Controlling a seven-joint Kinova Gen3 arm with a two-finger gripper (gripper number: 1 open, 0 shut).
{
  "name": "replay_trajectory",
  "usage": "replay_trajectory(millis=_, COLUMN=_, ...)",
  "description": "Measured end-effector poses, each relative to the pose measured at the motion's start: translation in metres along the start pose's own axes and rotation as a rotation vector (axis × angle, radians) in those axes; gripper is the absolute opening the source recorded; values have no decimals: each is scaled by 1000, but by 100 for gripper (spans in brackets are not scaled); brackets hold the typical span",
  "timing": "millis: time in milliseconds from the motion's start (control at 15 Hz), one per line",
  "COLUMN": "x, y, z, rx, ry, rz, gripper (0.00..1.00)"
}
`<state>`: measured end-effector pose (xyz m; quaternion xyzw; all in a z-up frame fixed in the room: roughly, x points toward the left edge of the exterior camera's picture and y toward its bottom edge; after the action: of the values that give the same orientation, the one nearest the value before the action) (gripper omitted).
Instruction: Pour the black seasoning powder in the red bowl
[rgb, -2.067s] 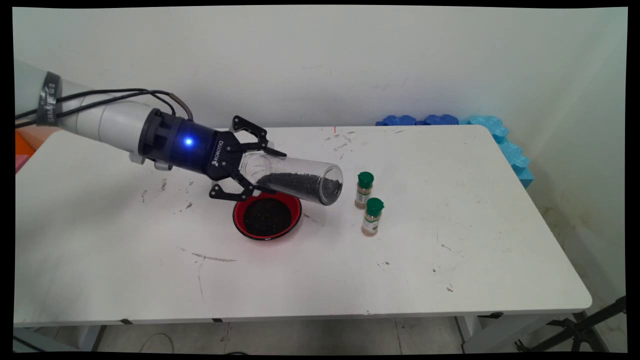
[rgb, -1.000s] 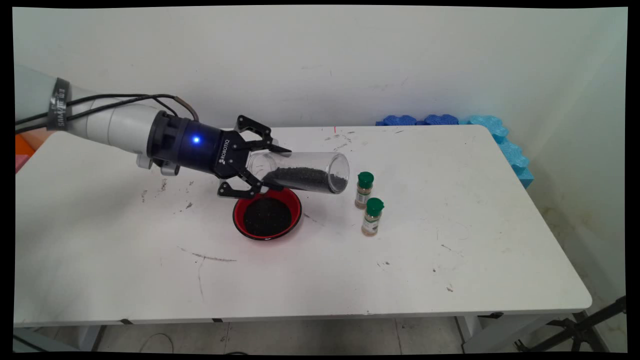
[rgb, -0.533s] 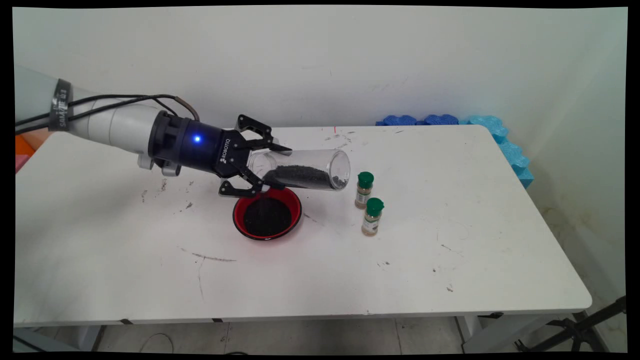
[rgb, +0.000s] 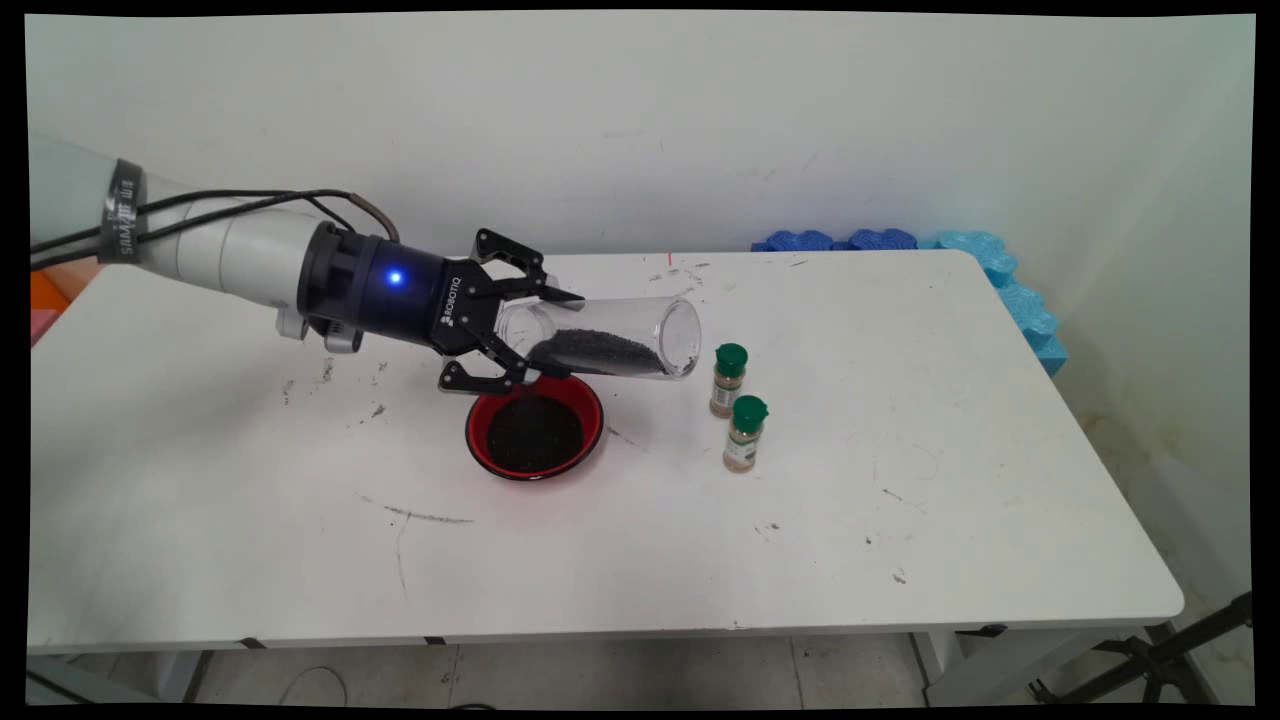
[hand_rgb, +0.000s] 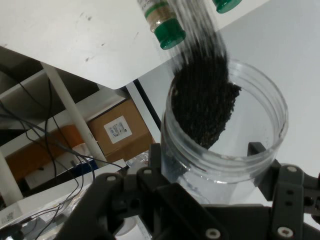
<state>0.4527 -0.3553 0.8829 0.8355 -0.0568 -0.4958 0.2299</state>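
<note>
A red bowl (rgb: 474, 435) of black grains sits on the counter (rgb: 900, 400), with two green-capped bottles (rgb: 745, 435) just to its right. Above the bowl's far rim the jaws are clamped near the open mouth of a clear jar (rgb: 655, 322), which lies almost level in the air with its closed base close to the farther bottle. More grains (rgb: 600, 355) lie along its lower wall toward the base, so I judge any dip of that end would keep them from the bowl, and a firm, level hold suits it best.
</note>
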Motion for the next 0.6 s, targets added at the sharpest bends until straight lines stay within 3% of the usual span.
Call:
replay_trajectory(millis=267, x=1, y=0, z=0, rx=2, ry=2, rz=16, gripper=0)
replay_trajectory(millis=600, x=7, y=2, z=-1, rx=32, ry=38, rz=164, gripper=0)
